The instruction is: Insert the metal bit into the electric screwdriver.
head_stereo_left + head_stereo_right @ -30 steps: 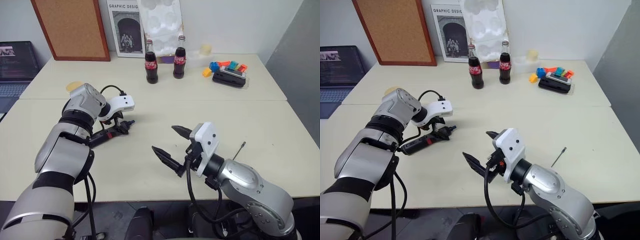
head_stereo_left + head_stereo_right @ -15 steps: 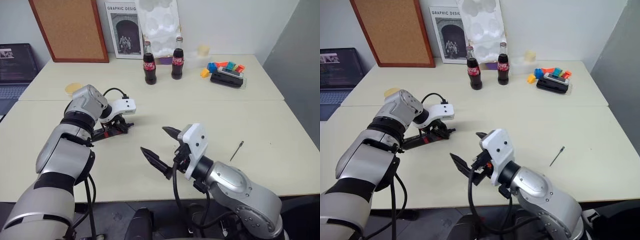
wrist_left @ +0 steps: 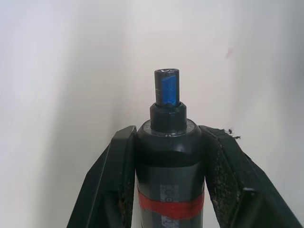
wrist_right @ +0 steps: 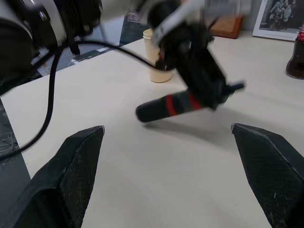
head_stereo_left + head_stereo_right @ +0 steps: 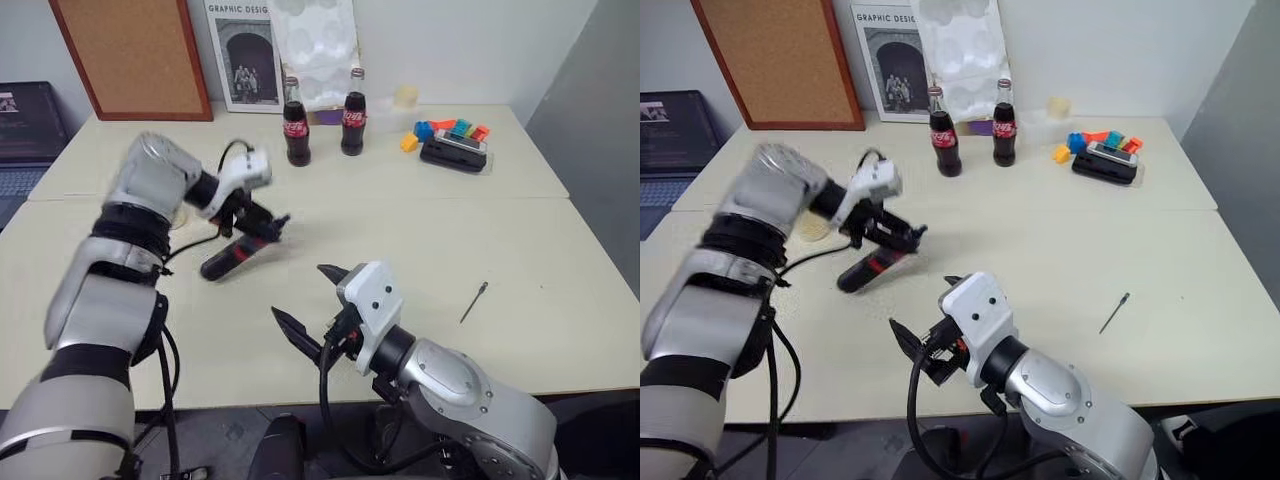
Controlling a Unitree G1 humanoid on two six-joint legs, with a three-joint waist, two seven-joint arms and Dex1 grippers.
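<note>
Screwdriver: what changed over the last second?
The left end effector shut on the electric screwdriver and lifted its nose end off the table, tilted. The right end effector shifted a little to the left, jaws wide open. The metal bit lay unmoved on the table, and so did the cola bottles.

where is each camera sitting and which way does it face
Left eye view: on the head, looking forward and down over the table; both arms show, left gripper shut on the electric screwdriver, metal bit lying on the table.
Right eye view: the other eye of the same camera, same scene.
Left wrist view: along its own fingers, clamped on the screwdriver's body.
Right wrist view: between its open fingers, facing the left gripper.
Shared: the screwdriver is in all four.
</note>
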